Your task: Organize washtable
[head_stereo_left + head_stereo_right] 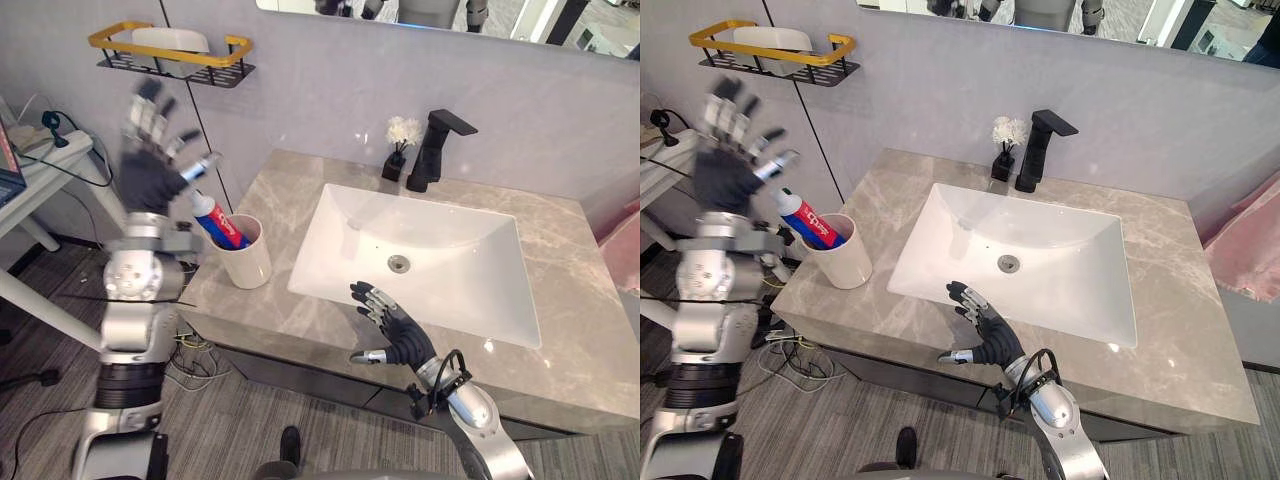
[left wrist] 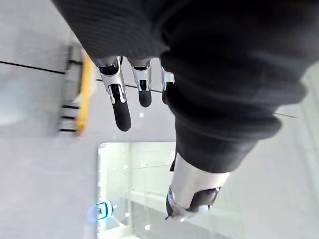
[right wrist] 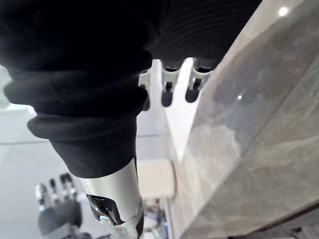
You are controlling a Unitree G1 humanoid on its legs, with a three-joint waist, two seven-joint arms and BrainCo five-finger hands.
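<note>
While the left hand [image 1: 150, 165] hangs raised near the wall, fingers spread wide and holding nothing, the toothpaste tube [image 1: 220, 228] leans in the white cup [image 1: 250, 265] just below it, at the left end of the marble countertop [image 1: 570, 330]. The tube is probably light, soft and glossy, so a pinch on its upper end, clear of the rim, seems safest. Dragging it sideways could tip the cup, which holds nothing else visible. The wall shelf [image 1: 235, 45] carries one white oblong item. The right hand [image 1: 400, 335] hovers open and empty by the sink basin [image 1: 450, 260].
</note>
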